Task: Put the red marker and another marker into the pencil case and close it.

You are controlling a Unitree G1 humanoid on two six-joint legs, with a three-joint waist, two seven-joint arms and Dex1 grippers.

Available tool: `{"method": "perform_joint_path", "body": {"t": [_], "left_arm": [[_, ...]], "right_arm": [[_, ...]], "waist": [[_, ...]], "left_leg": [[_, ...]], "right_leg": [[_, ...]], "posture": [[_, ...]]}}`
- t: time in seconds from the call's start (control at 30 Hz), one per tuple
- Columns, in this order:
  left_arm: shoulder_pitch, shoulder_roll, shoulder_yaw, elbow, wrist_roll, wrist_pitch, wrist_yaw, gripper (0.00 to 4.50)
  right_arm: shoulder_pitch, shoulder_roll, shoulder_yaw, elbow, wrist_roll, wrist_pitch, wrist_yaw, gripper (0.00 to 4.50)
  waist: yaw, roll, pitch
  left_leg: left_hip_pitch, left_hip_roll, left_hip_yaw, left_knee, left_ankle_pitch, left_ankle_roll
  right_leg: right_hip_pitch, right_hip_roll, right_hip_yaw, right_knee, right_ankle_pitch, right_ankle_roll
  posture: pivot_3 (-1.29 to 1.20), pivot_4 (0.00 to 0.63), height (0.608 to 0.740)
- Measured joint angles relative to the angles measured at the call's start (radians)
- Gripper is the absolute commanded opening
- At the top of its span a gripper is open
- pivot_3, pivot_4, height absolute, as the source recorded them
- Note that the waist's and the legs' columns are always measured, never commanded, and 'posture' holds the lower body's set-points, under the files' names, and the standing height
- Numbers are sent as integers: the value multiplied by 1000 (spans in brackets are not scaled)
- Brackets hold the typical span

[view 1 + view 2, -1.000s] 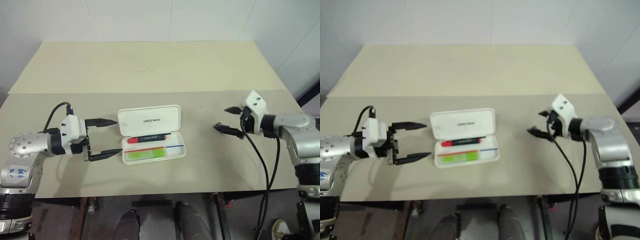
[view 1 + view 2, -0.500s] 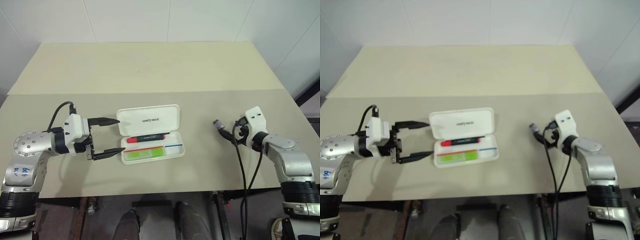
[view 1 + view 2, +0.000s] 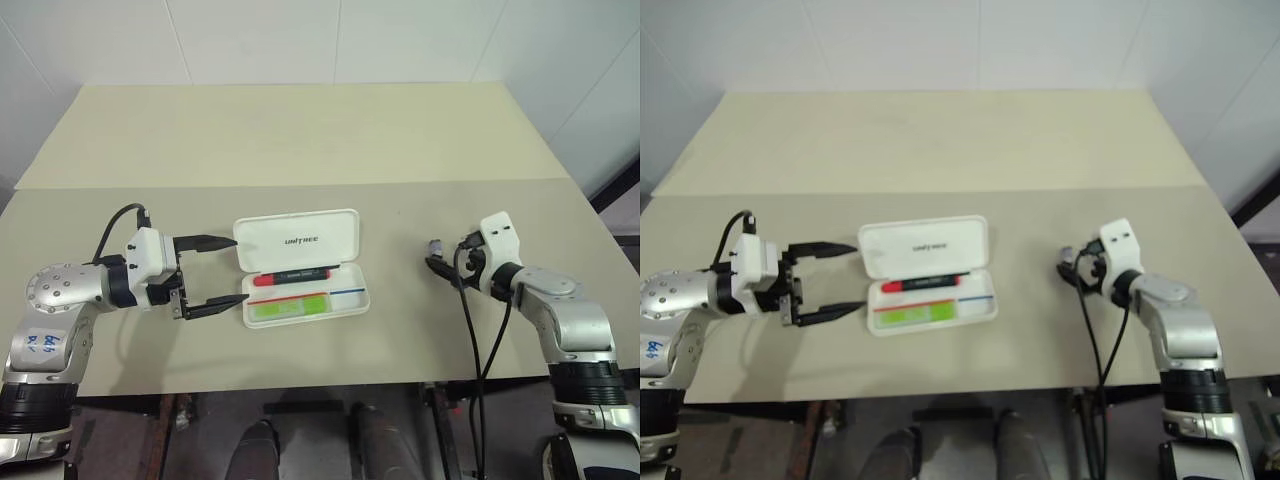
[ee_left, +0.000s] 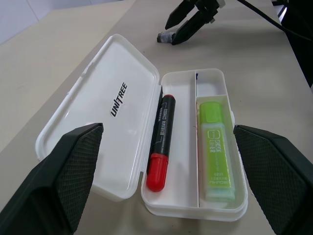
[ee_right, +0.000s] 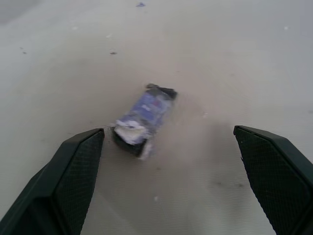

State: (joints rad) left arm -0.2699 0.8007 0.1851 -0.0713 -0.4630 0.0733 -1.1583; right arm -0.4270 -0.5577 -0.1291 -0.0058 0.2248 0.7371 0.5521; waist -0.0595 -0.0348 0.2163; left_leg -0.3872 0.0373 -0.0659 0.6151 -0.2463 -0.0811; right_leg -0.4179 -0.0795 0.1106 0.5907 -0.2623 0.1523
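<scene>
My left end effector (image 3: 213, 272) hangs just above the counter (image 3: 300, 140) with its two black fingers spread wide apart and nothing between them. The fingers point at the short end of the pencil case (image 3: 305, 266), which lies right in front of their tips; the nearer fingertip comes very close to the tray's end, though I cannot tell whether it touches. The case lies open, its white lid (image 4: 100, 112) folded flat on the far side of the tray with the dark "UNITREE" lettering facing up. In the tray, the red marker (image 4: 160, 142) lies in the compartment next to the hinge, its red cap towards my left end effector. The light-green highlighter (image 4: 214, 149) lies in the other compartment, beyond a thin divider, parallel to the marker.

My right end effector (image 3: 447, 266) is well apart from the case, out past its opposite end, low over the counter. Its fingers also stand wide apart, gripping nothing. Straight ahead of them, between the two fingertips and a little beyond, a small dark object with a bluish-white wrapping (image 5: 143, 119) lies on the bare counter; what it is I cannot tell.
</scene>
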Motion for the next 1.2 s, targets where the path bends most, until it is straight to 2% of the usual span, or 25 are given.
{"method": "perform_joint_path", "body": {"t": [0.23,0.57,0.7,1.0,1.1,1.2], "left_arm": [[2,0,0,0,0,-4,2,4500],[0,-1,0,2,1,-4,7,4500],[-5,-2,-6,2,1,-4,9,4500],[-18,-2,-8,5,4,-4,11,4500],[-21,-2,-8,7,6,-5,10,4500],[-26,-2,-7,7,8,-9,8,4500]], "right_arm": [[0,72,11,-74,13,78,-66,4487],[-19,92,12,13,-14,-10,-135,4487],[-27,100,10,46,-18,-46,-157,3589],[-32,99,12,56,-18,-54,-160,452],[-47,90,14,68,-18,-42,-153,399],[-58,50,37,79,-17,-67,-84,399]], "waist": [[1,0,0],[2,0,0],[3,0,0],[4,0,0],[4,0,0],[2,0,0]], "left_leg": [[0,0,0,0,0,0],[0,0,0,0,0,0],[1,0,0,0,1,0],[1,0,0,1,1,0],[1,0,0,1,1,0],[1,0,0,0,1,0]], "right_leg": [[0,0,0,0,0,0],[1,0,0,-1,0,-2],[2,0,0,-2,-1,-5],[3,0,0,-3,0,-3],[3,0,0,-3,0,-3],[3,0,0,-3,-1,-3]], "posture": [[0,150,740],[0,150,740],[0,150,740],[0,150,740],[0,150,740],[0,150,740]]}}
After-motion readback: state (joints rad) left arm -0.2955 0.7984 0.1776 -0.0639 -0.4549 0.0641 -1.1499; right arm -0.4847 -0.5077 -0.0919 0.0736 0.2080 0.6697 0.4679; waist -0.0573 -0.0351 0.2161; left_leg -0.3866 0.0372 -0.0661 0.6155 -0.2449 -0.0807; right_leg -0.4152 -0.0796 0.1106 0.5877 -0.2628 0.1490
